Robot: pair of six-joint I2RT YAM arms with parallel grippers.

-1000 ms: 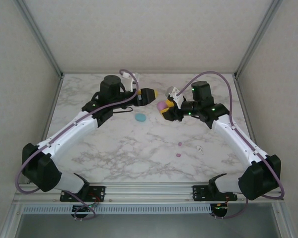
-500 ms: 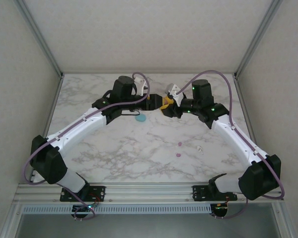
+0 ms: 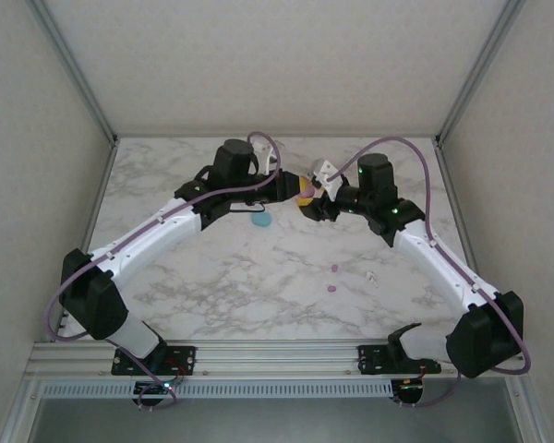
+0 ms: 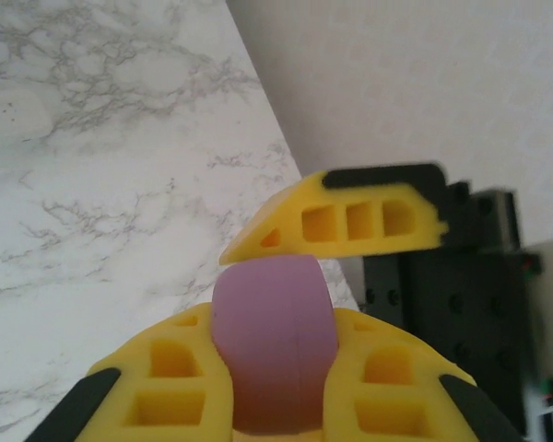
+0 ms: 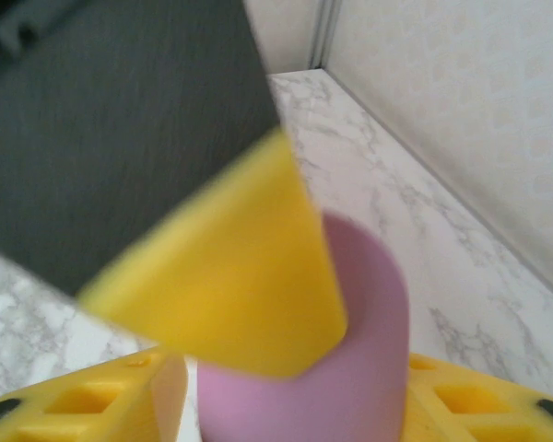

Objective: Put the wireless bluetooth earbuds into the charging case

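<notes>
At the far middle of the table (image 3: pixel 258 305), pink case (image 4: pixel 275 350) tight between left jaws, right jaws apart around it.

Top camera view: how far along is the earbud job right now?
Done: no earbud looks seated yet. In hand: the pink charging case is clamped in the left gripper, and the right gripper straddles it too; whether that one grips is unclear. Left: two pink earbuds and a white earbud lie loose on the marble table.
</notes>
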